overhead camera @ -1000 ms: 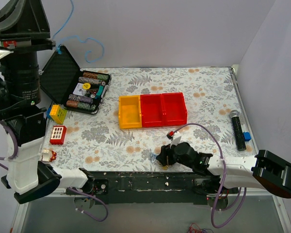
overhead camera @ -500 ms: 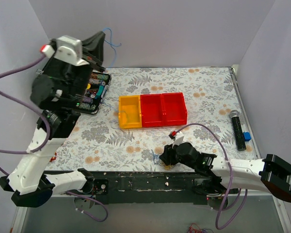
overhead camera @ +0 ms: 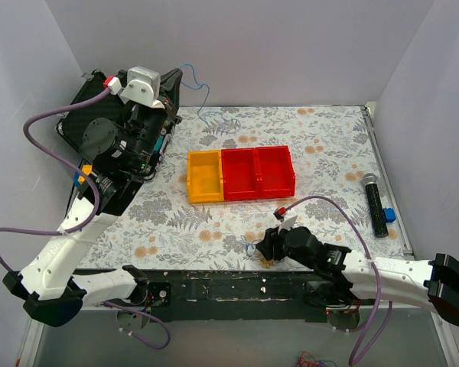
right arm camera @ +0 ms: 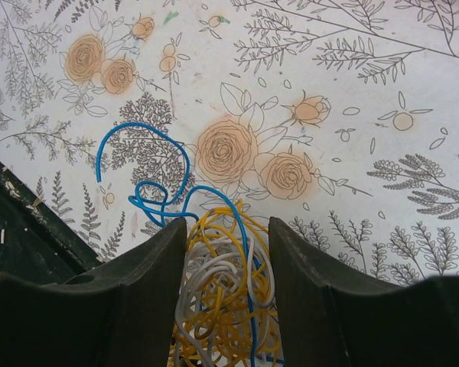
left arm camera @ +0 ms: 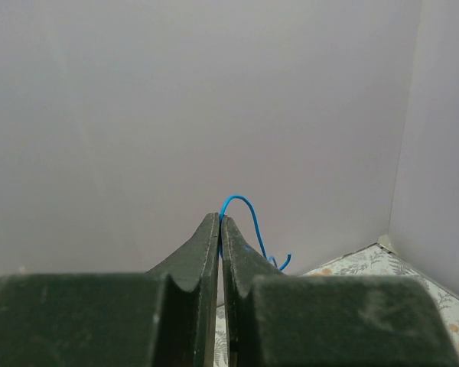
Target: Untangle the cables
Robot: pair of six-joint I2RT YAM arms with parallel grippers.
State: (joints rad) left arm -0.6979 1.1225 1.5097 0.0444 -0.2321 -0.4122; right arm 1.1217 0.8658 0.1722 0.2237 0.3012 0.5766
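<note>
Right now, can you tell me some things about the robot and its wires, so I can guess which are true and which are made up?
1. The left gripper pinches a blue cable. True.
2. The tangle of cables has yellow, white and blue strands. True.
3. The tangle of cables hangs up in the air. False: it lies on the table, between the fingers of the right gripper.
4. The microphone lies on the left side of the table. False: it lies near the right edge.
</note>
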